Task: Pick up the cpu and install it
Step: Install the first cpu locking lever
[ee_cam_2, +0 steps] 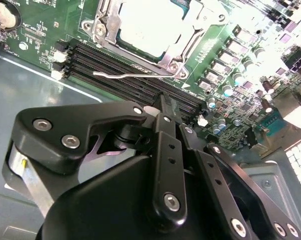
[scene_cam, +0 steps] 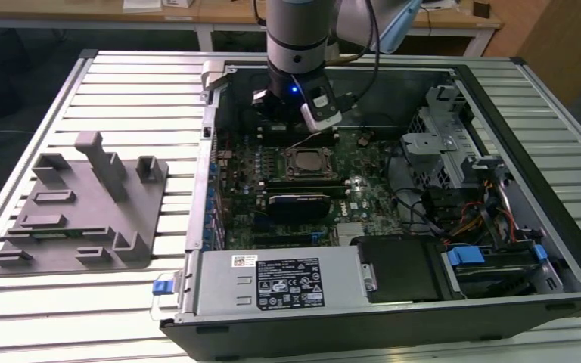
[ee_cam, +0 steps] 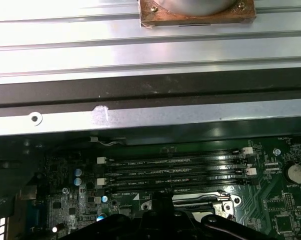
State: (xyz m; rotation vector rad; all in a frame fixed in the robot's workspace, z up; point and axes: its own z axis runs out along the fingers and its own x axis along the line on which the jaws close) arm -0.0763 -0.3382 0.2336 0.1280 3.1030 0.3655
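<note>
One cpu (ee_cam_2: pixel 148 25), one socket (scene_cam: pixel 306 161), one open computer case (scene_cam: pixel 270 281), and one grey tray (scene_cam: pixel 79 212) beside the case. The cpu sits flat inside the socket's metal frame, a pale, glaring square. One claw (ee_cam_2: pixel 161 102) hovers just above it; its grip, empty.

Glare blanks the socket (ee_cam_2: pixel 176 59) centre, possibly the cpu (ee_cam_2: pixel 148 25).
</note>
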